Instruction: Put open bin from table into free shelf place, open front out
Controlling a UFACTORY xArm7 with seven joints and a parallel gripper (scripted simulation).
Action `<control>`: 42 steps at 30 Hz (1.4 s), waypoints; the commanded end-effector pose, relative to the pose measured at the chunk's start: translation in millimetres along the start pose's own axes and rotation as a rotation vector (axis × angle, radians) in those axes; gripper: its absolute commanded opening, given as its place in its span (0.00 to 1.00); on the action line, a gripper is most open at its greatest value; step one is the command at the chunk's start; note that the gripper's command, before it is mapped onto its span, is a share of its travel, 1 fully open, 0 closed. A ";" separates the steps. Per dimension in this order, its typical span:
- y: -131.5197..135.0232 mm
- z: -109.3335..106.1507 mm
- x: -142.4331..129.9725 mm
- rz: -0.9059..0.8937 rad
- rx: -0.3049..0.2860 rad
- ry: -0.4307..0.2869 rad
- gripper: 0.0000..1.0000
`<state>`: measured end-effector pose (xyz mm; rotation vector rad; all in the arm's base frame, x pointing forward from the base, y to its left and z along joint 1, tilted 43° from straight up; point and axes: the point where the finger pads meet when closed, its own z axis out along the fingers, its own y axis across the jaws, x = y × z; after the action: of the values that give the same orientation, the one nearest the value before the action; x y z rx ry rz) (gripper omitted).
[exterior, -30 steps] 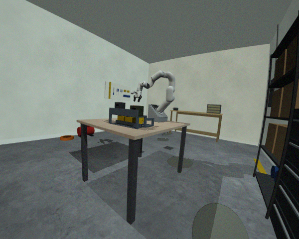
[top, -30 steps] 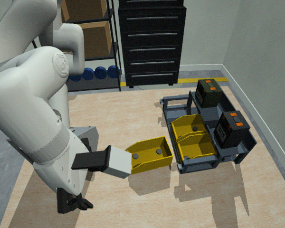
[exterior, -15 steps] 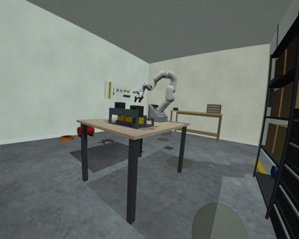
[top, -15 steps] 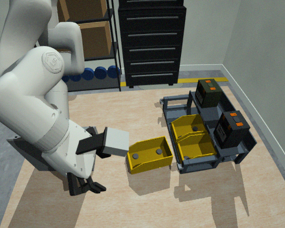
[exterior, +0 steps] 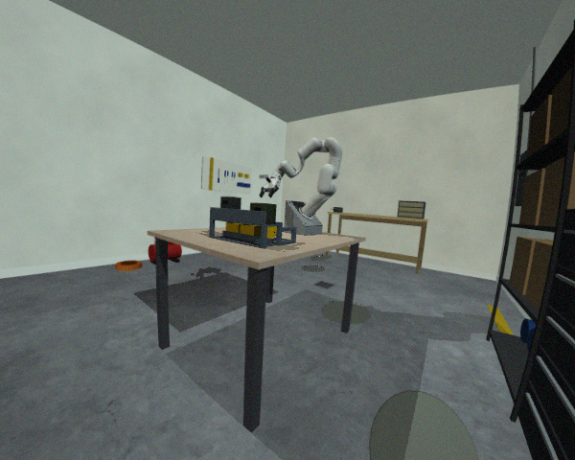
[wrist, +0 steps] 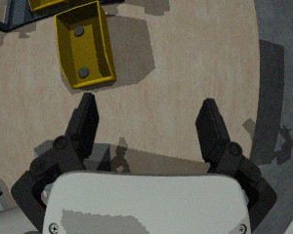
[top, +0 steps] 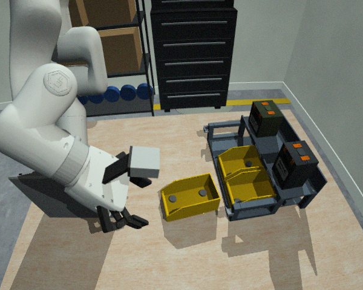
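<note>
The yellow open bin (top: 192, 198) (wrist: 91, 51) stands level on the table, its low open front toward the arm's side and its tall rear toward the shelf. Two grey round parts lie in it. The shelf (top: 253, 206) (exterior: 238, 215) is blue-grey. Two yellow bins, a farther one (top: 238, 158) and a nearer one (top: 253, 185), sit side by side in it, open fronts toward the table bin. The free place (top: 227, 145) is at the row's far end in the top view. My gripper (top: 146, 202) (wrist: 148, 107) is open and empty, above the table and short of the bin's front end.
A green box (top: 266, 119) and a dark box (top: 296, 165) stand on the shelf's rear board, behind the row. End frames rise at both sides of the shelf. A light grey block (top: 144, 161) on a black bracket sticks out from my wrist. The arm's grey base stands at the table's edge.
</note>
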<state>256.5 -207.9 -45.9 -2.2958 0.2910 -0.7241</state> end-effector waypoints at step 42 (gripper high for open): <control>-99.0 41.7 34.3 -0.019 0.078 0.415 1.00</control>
<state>308.2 -125.1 10.7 -2.0612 0.4223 -1.1964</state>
